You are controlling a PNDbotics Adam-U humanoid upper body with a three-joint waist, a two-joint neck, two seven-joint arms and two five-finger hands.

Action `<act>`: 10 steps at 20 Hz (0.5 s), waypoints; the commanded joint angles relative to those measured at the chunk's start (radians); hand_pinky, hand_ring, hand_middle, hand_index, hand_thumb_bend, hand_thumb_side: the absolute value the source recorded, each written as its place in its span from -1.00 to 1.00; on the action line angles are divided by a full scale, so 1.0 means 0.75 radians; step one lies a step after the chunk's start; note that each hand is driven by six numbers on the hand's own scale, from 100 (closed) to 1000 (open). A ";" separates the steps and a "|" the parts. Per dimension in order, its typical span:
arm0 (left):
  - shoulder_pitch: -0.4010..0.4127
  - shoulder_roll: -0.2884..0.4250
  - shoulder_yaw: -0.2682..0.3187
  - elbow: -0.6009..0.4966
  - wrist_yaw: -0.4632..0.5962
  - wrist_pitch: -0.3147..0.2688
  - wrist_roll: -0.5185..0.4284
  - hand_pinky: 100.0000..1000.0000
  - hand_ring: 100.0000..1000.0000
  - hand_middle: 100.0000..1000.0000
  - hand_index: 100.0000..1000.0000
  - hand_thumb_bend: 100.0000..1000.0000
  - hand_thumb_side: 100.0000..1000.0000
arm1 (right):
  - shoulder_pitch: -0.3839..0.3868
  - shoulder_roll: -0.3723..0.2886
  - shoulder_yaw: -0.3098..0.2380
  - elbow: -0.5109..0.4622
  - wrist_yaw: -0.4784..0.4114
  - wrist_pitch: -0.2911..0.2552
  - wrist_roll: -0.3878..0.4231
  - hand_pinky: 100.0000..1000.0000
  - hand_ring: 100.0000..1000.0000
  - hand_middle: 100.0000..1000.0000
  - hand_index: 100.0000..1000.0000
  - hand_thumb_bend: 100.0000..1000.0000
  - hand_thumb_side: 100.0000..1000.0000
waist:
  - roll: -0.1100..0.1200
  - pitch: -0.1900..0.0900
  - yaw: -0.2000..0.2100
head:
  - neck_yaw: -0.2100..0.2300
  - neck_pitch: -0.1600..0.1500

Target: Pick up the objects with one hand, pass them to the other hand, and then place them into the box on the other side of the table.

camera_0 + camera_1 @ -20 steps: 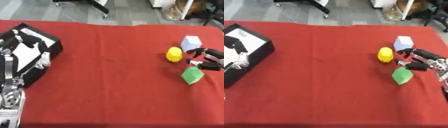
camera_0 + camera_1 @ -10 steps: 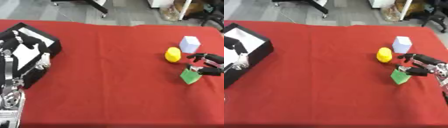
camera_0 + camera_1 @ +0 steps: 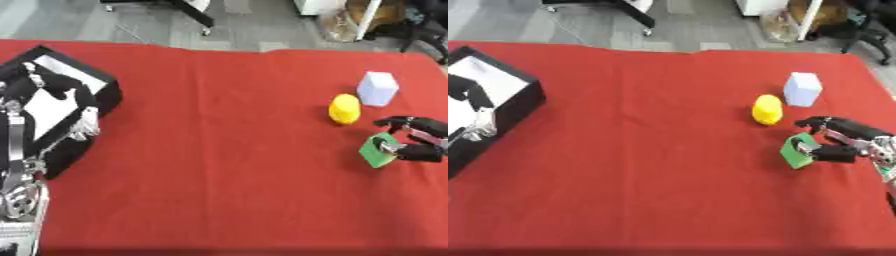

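Looking down through the left eye view, I see my right hand (image 3: pixel 418 140) at the right edge of the red table (image 3: pixel 219 150), its fingers and thumb spread open at the green block (image 3: pixel 377 150), which sits tilted on the cloth and touches the hand. Just beyond it lies the yellow object (image 3: pixel 344 108), and a little farther back and to the right stands the pale blue block (image 3: pixel 378 88), upright and apart from the yellow one. At the far left sits the black box (image 3: pixel 101 90) with its white floor. My left hand (image 3: pixel 44 82) hangs over that box, dark fingers bent, with the silver arm running down toward the lower left corner; I cannot tell whether that hand is open or closed.

Switching to the right eye view, I get a fuller look at my right hand (image 3: pixel 842 142): the upper fingers (image 3: pixel 815 121) reach out behind the green block (image 3: pixel 797 151) while the thumb is over it. The yellow object (image 3: pixel 767 109) stays clear of the hand.
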 commanded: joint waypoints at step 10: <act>-0.009 0.009 -0.002 -0.027 -0.011 0.000 0.002 -0.04 -0.42 -0.31 0.00 -1.00 -0.59 | -0.004 -0.026 -0.008 -0.020 0.056 -0.008 0.006 0.80 0.59 0.73 0.97 -1.00 0.79 | 0.007 -0.002 -0.003 | 0.000 -0.004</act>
